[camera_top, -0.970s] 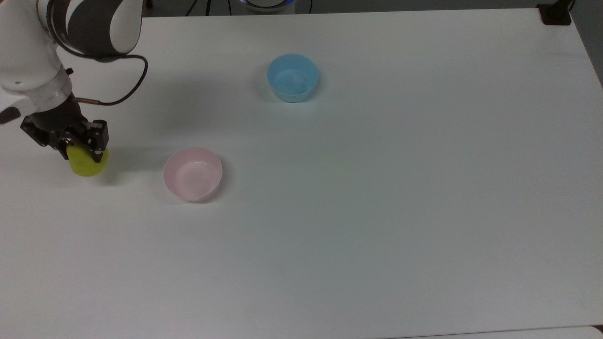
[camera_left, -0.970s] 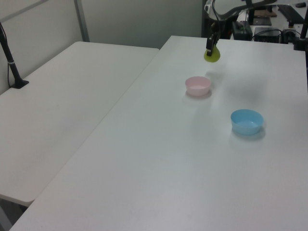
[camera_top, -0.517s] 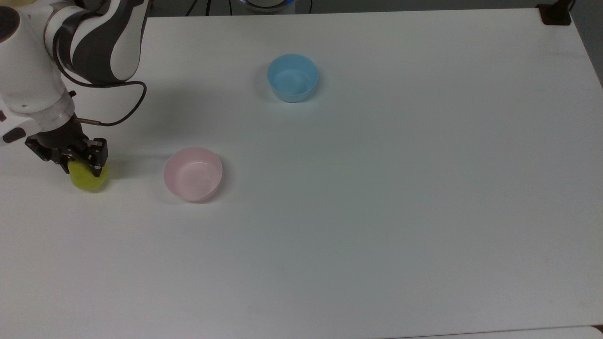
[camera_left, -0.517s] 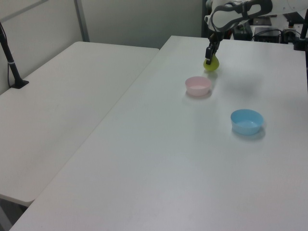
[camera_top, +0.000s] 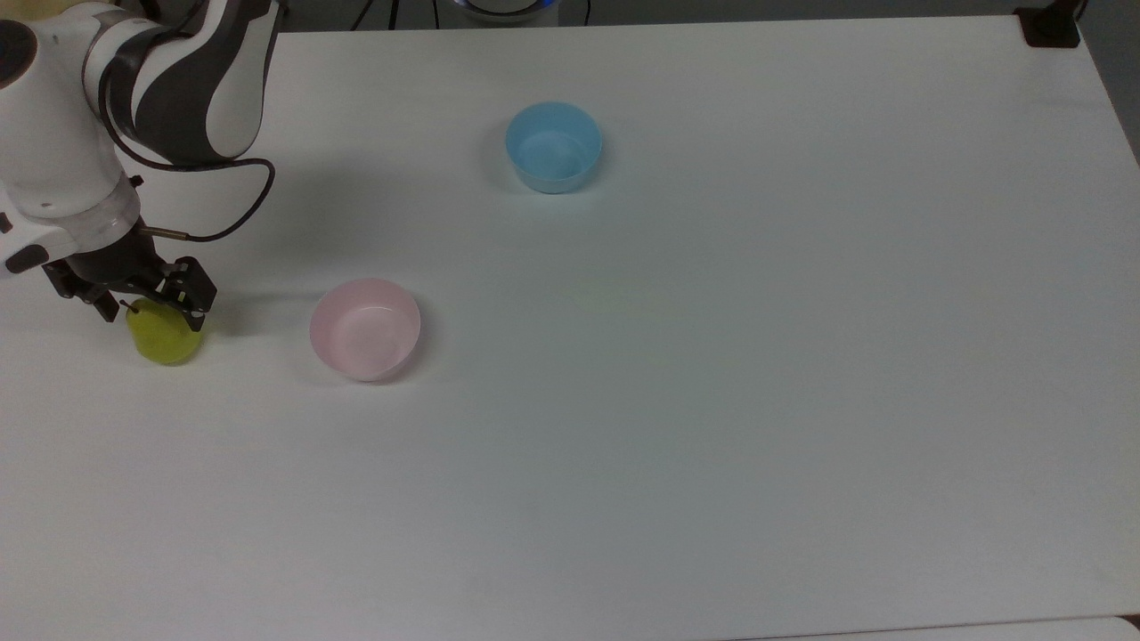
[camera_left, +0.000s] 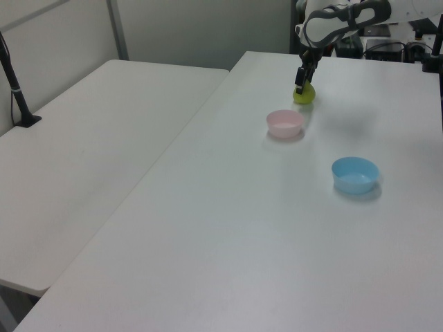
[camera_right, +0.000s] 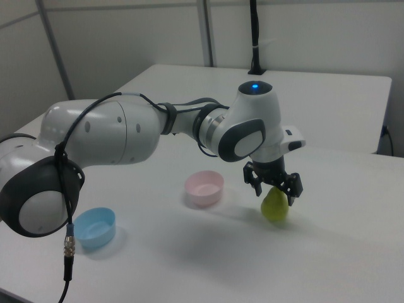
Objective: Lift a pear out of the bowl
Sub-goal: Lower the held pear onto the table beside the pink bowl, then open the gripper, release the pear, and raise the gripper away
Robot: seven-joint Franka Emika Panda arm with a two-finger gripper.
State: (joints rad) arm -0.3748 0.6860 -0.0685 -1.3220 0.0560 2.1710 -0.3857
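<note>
The yellow-green pear (camera_top: 163, 338) stands upright on the white table, to the top view's left of the pale pink bowl (camera_top: 365, 328), which is empty. My gripper (camera_top: 151, 307) hangs just over the pear's top, open, with a finger on each side of the neck and the dark stem showing between them. The right view has the pear (camera_right: 275, 207) under the gripper (camera_right: 274, 191), to the right view's right of the bowl (camera_right: 204, 187). In the left view the pear (camera_left: 303, 95) sits beyond the bowl (camera_left: 285, 122), below the gripper (camera_left: 302, 84).
An empty light blue bowl (camera_top: 553, 147) stands farther back, to the top view's right of the pink one. A black cable (camera_top: 240, 196) loops off my wrist. A second white table (camera_left: 90, 152) adjoins at the left view's left.
The gripper came down with the pear until it rested on the table beside the pink bowl. Its fingers have since spread apart, letting go of the pear.
</note>
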